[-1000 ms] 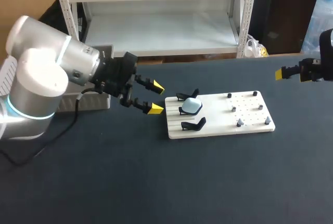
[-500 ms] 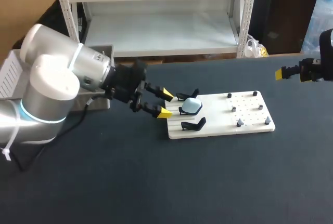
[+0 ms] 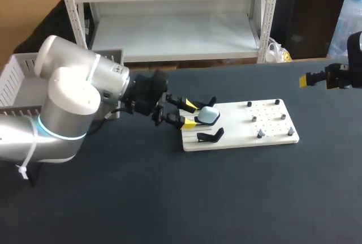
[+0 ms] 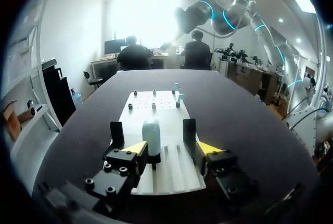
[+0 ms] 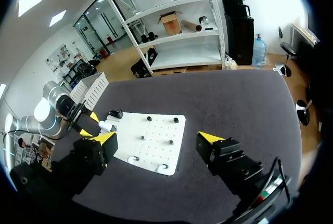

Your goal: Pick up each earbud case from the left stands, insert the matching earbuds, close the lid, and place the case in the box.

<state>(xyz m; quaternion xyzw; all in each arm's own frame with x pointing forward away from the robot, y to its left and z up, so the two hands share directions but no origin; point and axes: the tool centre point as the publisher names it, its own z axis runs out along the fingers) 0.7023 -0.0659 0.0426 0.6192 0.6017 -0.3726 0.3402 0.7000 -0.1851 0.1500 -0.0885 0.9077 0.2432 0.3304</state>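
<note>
My left end effector (image 3: pixel 190 114), part open and empty, has moved in so the earbud case (image 3: pixel 209 115) sits just ahead between its fingers (image 3: pixel 189 106), grasp next.

Two black stands (image 3: pixel 211 136) hem the earbud case (image 3: pixel 210 115) near and far; its left side lies clear to the left gripper (image 3: pixel 190 114). Rightward stand low pegs (image 3: pixel 260 134).

A dark worktop (image 3: pixel 226 198) is filling most of the head view, its surface looking matte and possibly cloth-covered. Light is falling evenly across it, casting only soft shadows.
</note>
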